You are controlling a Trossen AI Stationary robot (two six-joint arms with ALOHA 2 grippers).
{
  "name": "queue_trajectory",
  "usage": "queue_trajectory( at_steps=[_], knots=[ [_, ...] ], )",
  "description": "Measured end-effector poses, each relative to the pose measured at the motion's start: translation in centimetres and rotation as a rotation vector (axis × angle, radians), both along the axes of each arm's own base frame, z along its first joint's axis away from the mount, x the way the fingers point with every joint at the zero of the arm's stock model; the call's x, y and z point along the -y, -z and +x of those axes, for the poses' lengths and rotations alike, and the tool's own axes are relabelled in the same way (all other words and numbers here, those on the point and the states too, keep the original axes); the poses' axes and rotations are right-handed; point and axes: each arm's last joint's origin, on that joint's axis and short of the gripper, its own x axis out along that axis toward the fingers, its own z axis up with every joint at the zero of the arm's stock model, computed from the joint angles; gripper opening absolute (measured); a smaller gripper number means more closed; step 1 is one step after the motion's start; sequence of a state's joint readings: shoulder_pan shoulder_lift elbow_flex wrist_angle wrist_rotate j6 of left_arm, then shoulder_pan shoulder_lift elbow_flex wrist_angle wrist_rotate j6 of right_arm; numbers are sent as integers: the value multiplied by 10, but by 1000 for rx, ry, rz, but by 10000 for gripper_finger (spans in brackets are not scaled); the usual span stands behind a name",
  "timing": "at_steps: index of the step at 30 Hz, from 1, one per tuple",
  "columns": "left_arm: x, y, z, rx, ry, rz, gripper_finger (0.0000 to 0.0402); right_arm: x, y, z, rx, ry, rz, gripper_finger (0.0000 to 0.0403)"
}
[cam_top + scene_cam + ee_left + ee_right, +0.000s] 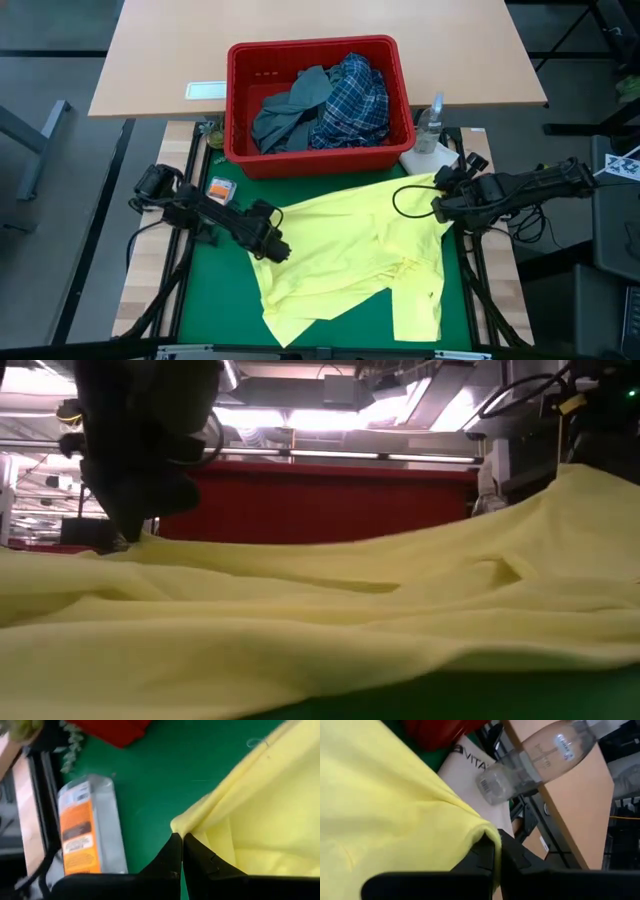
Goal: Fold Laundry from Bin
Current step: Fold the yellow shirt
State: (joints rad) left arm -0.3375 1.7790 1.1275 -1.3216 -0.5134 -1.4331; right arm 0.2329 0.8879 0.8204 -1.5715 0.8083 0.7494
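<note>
- The yellow garment [350, 255] lies spread across the green mat [215, 305], just in front of the bin [318, 158], rumpled and slanting from upper right to lower left.
- The left gripper [181, 840] is closed, its fingers pinching the garment's left edge down near the mat.
- The right gripper [496, 851] is closed too, clamped on the garment's upper right corner, which is lifted off the mat.
- The red bin holds a grey-blue garment [290, 110] on the left and a plaid shirt [352, 100] on the right, lying below the rim.
- A silver and orange packet [86, 827] lies on the mat's left part, near the left gripper.
- A clear bottle [429, 125] stands by the bin's right corner, with a white bag [467, 762] beside it.
- Behind the bin is a light wooden table [170, 50]; a bright, cluttered room shows beyond in the low view.
</note>
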Motion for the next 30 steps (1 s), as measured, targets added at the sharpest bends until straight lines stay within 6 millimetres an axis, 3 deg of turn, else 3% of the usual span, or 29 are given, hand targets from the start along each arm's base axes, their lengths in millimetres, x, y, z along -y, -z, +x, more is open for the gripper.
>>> queue_trajectory(
  at_steps=[7, 17, 30],
  knots=[
    [2, -14, 6, -87, 106, -57, 0, -2, 2, -1, -24, 1, 87, 5],
    [33, -42, 18, 1, 246, -107, 0, -6, 5, -2, -91, -24, 243, 5],
    [72, -41, 6, 31, 342, -217, 0, -11, 7, -3, -177, -80, 437, 5]
  ],
)
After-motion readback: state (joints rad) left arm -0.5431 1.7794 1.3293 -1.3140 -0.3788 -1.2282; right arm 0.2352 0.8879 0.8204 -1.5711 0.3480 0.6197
